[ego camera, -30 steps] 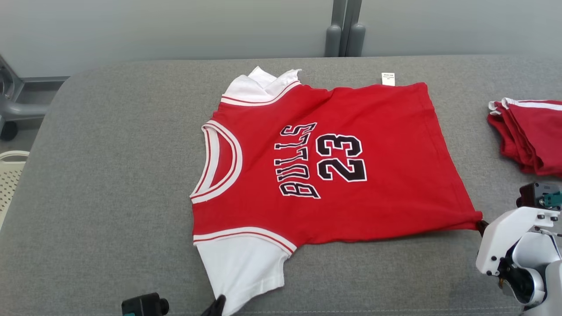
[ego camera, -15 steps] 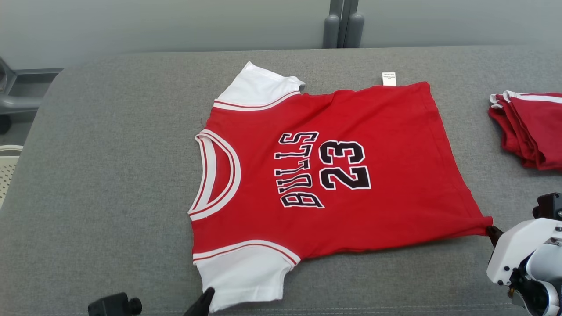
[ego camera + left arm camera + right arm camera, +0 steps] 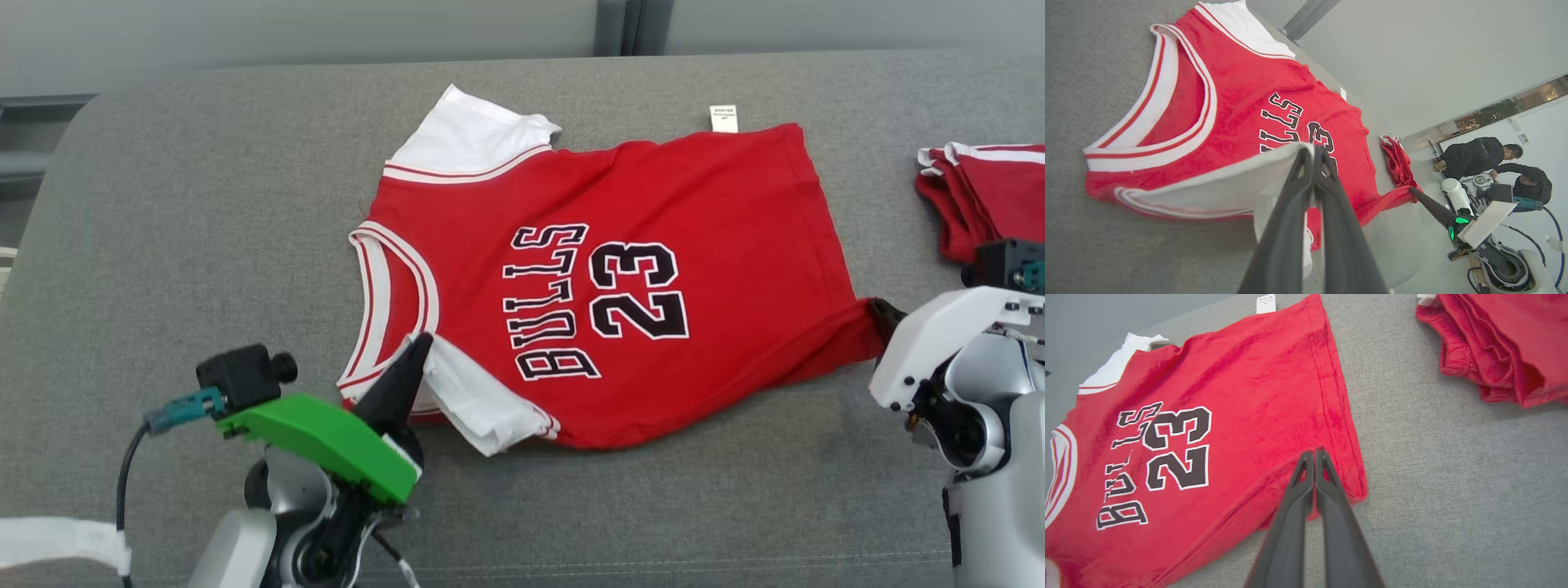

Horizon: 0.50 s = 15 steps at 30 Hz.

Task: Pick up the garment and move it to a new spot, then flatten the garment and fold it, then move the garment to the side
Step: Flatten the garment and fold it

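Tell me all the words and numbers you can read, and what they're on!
"BULLS": black letters on the chest of the red jersey.
"23": black number beside the word, on the same jersey.
White tag at the jersey's edge: print too small to read.

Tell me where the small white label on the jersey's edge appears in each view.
Head view: the label lies top, right of centre, beyond the jersey.
Left wrist view: label upper middle, small.
Right wrist view: label at top edge, left of centre.
Shared landmark: the black 23.

Head overhead, wrists low; garment (image 3: 718,212) in all.
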### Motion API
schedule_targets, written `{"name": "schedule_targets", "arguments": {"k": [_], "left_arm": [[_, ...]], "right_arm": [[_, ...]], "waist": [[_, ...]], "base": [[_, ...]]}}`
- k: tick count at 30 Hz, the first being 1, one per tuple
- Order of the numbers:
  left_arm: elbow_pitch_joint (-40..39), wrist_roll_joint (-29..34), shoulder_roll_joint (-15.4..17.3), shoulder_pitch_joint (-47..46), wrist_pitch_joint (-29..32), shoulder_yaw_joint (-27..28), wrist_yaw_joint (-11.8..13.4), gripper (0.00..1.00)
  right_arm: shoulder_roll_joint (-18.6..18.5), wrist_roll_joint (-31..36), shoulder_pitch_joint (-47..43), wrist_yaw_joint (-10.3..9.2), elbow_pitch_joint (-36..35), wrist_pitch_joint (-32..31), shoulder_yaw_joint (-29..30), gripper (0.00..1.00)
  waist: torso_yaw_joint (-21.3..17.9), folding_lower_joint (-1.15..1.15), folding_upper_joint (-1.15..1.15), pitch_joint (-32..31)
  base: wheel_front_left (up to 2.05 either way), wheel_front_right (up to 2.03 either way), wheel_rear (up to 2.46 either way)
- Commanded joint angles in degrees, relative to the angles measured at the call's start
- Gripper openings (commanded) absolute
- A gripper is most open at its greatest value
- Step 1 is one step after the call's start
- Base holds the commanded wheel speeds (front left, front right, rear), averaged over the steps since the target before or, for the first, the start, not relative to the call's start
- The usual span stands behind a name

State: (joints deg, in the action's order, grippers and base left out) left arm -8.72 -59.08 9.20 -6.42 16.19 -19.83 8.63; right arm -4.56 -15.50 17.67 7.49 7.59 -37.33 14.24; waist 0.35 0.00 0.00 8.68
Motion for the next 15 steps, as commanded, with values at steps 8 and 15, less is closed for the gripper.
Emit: {"name": "schedule_targets", "arguments": {"k": [8, 15], "left_arm": [[13.09, 2.39, -2.17, -14.17, -2.19, 0.92, -1.62, 0.00], [24.36, 4.46, -3.42, -22.90, -4.02, -0.05, -3.19, 0.00]], "right_arm": [[-1.32, 1.13, 8.49, -0.01, 8.74, 3.20, -0.58, 0.00], [-2.03, 2.74, 13.93, -0.01, 15.78, 8.55, 0.11, 0.00]], "waist": [[1.02, 0.00, 0.00, 3.58], [1.40, 0.00, 0.00, 6.10]], "base": [[0.00, 0.00, 0.00], [0.00, 0.00, 0.00]]}}
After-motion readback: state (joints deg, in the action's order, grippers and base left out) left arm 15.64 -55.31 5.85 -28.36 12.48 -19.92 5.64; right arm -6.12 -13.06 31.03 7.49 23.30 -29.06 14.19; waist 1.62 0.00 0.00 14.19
